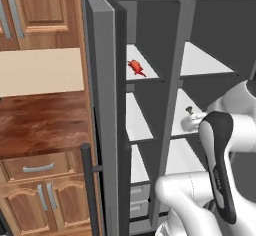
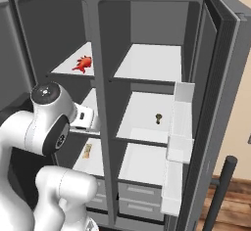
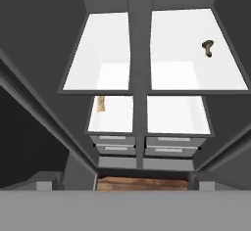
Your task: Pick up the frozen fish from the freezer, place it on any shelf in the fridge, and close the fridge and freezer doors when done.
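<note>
**Fish Not Yet In Hand; Both Doors Standing Open**

Presently, from the left base view, we find the freezer door (image 1: pixel 102 110) swung wide and the white arm (image 1: pixel 220 170) rising at lower right toward the middle shelves. A red item (image 1: pixel 136 68) lies on the freezer's top shelf (image 1: pixel 145 62); it resembles a fish more than a crustacean. A small dark-capped item (image 1: pixel 190 111) sits on the fridge's middle shelf (image 1: pixel 187 117).

From the right base view, we note the fridge door (image 2: pixel 215 112) is likewise open, its door bins (image 2: pixel 179 142) showing. A small tan-and-brown object (image 2: pixel 87 150) lies on the freezer's lower shelf (image 2: pixel 95 161), below the arm's wrist; we judge this the less likely frozen fish, though it is too small to confirm.

From the hand view, the camera looks down across both compartments. The tan object sits at the back left corner of the lower freezer shelf, above the drawers (image 3: pixel 115 143). The fingertips are not discernible, so we cannot tell whether the gripper is spread or closed; nothing appears carried.

Our assessment: pickup, transfer and both door closures are outstanding.
</note>
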